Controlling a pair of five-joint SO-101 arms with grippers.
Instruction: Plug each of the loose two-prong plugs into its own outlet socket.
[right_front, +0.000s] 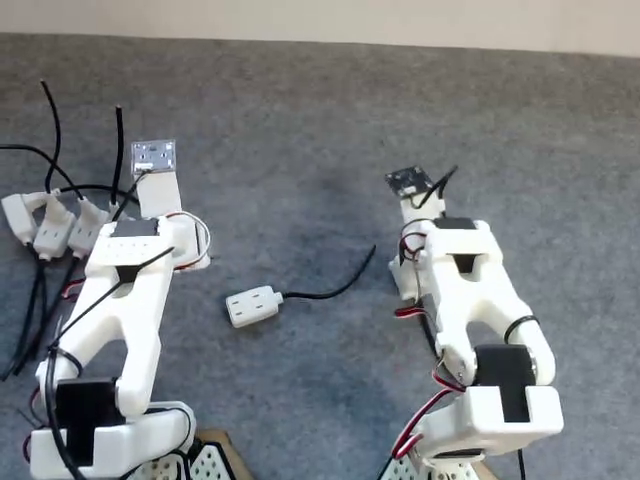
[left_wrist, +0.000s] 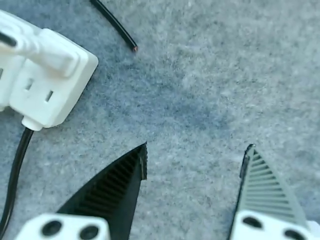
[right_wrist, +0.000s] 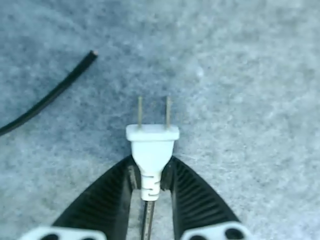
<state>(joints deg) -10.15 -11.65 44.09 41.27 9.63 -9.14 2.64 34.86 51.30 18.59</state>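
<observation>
We see one white two-prong plug (right_wrist: 151, 142) pinched at its neck by the right claw (right_wrist: 151, 163), with both prongs pointing straight away from the claw over the grey counter and its cord running back between the fingers. A white outlet socket (right_front: 251, 305) lies flat mid-counter between the two arms, and its black cord (right_front: 330, 290) curves away to a bare end. Far on the left sits a cluster of white sockets (right_front: 48, 228) with black cords. Up close, one socket block (left_wrist: 42, 90) carries a white seated plug (left_wrist: 50, 47) beside a free pair of slots.
</observation>
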